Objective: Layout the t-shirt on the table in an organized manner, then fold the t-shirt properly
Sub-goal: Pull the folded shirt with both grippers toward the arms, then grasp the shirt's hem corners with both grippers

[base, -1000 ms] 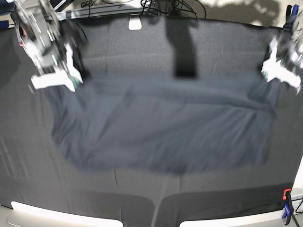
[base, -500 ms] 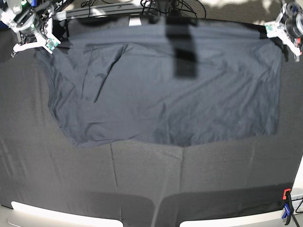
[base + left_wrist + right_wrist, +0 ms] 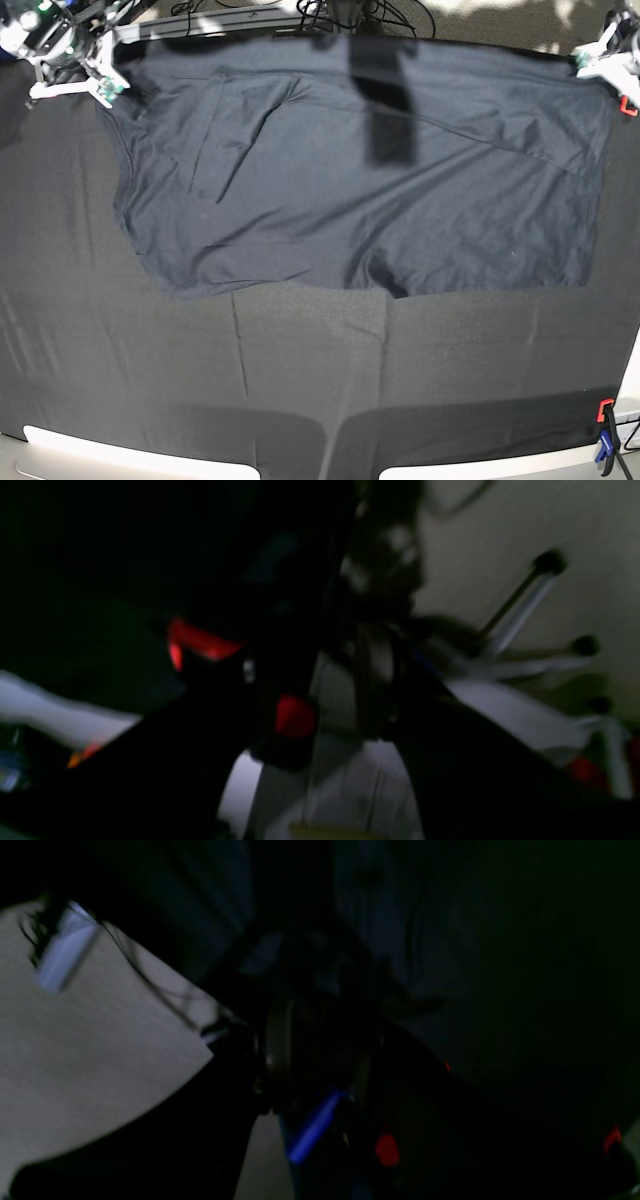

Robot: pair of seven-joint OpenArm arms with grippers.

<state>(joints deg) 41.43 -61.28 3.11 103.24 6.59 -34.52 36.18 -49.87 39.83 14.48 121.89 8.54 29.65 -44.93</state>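
Jaws on both arms couldn't be read for certain: the right gripper (image 3: 72, 88) sat at the far left corner of the base view, its white fingers (image 3: 55, 90) spread flat at the edge of the t-shirt (image 3: 350, 190), but whether they pinched fabric or stood apart wasn't clear. Left gripper (image 3: 603, 66) was cropped at the far right corner, w/ only a bit of white finger and a red spot visible, so its opening couldn't be told either. Both wrist views were dark and smeared; the left wrist pic gave red blurs and pale floor, the right wrist pic dark folds of cloth, prob. the shirt, plus a blue streak, nothing usable on the jaws.

T-shirt lay spread wide across the far half of the table (image 3: 300, 400), reaching nearly from one gripper to the other. Its top edge ran along the table's far edge. Near edge was uneven: curved on the view's left, dipping lower toward the middle and right. A folded flap showed in the upper left part of the garment, and a long diagonal crease ran across the upper right. A dark vertical band (image 3: 385, 110) crossed the shirt near top centre, maybe a shadow.

Black tablecloth showed faint creases in the bare near half. An orange and blue clamp (image 3: 605, 440) sat at the near right edge.
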